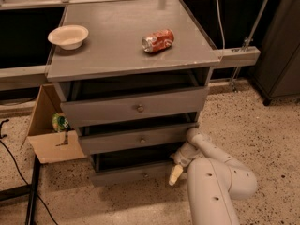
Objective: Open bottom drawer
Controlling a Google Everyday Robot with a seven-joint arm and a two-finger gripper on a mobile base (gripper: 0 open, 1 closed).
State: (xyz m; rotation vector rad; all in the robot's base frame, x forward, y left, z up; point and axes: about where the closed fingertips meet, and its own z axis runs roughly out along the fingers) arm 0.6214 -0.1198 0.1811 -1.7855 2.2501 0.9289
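The bottom drawer (126,175) is the lowest and slimmest of three grey drawer fronts in the grey cabinet (131,55). Its small round knob (146,175) sits mid-front, and a dark gap shows above the front. My gripper (176,171) is low near the floor at the right end of this drawer's front, to the right of the knob. It does not touch the knob. My white arm (213,186) reaches in from the lower right. The middle drawer (140,140) and the top drawer (136,108) sit above.
A white bowl (68,35) and a tipped red can (158,41) lie on the cabinet top. An open cardboard box (49,135) stands on the floor to the left. A black cable (18,168) and a dark stand lie at the lower left. A dark cabinet (281,46) stands to the right.
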